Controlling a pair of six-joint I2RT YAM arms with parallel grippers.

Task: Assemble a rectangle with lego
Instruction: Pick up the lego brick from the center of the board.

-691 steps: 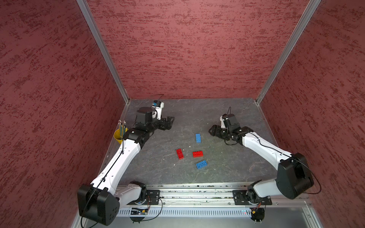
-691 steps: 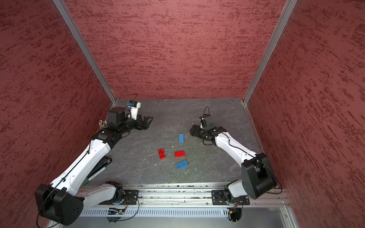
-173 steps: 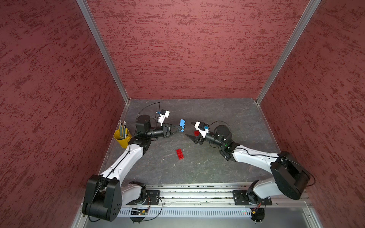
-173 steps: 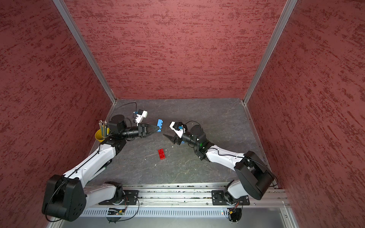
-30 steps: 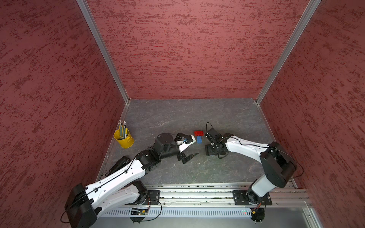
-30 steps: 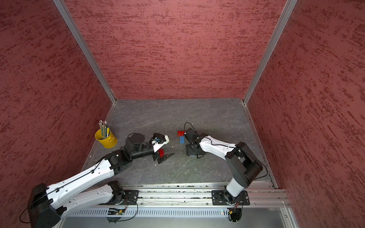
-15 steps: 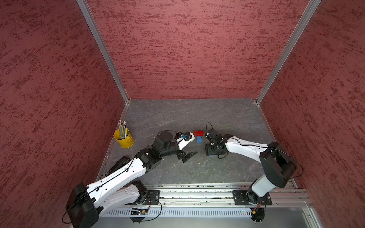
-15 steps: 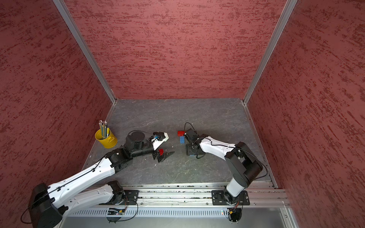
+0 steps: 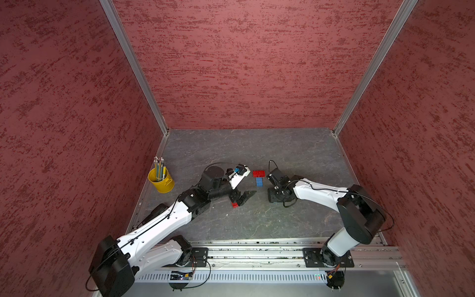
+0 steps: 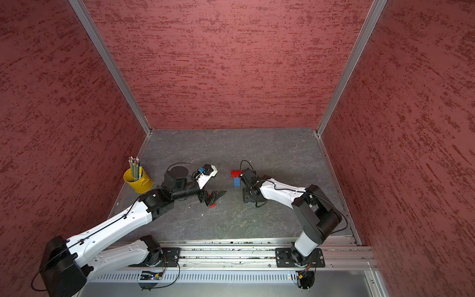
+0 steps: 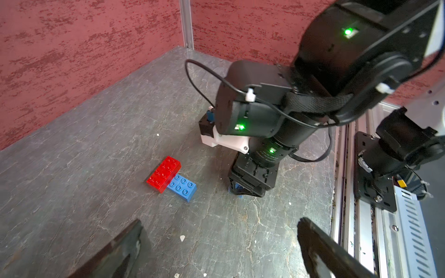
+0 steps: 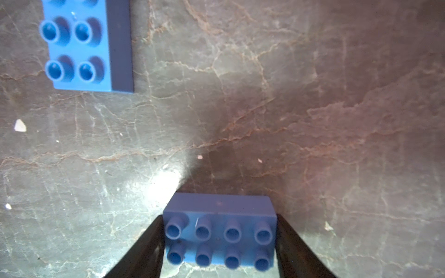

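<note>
at left: wide-open, empty left gripper (image 9: pixel 243 196) high above the table, where a loose red brick (image 9: pixel 234 204) lies. at right: right gripper (image 12: pixel 219 217), jaws pressed to both short ends of a blue brick (image 12: pixel 219 242) on the table (image 9: pixel 257 149). between them, farther back: red brick (image 9: pixel 258 173) stacked across the far end of a second blue brick (image 9: pixel 259 182).

A grey, stone-veined counter (image 9: pixel 257 146) lies before me, flecked with small white crumbs (image 11: pixel 182 238). At its left edge a yellow metal cup (image 9: pixel 162 183) stands upright, seen in both top views, with a handful of pencils (image 9: pixel 160 165) sticking out. Rough dark-red plastered walls (image 9: pixel 244 64) close off the left, far and right sides, joined by aluminium corner posts (image 9: pixel 133 66). A metal rail (image 9: pixel 257 253) runs along the near edge.
</note>
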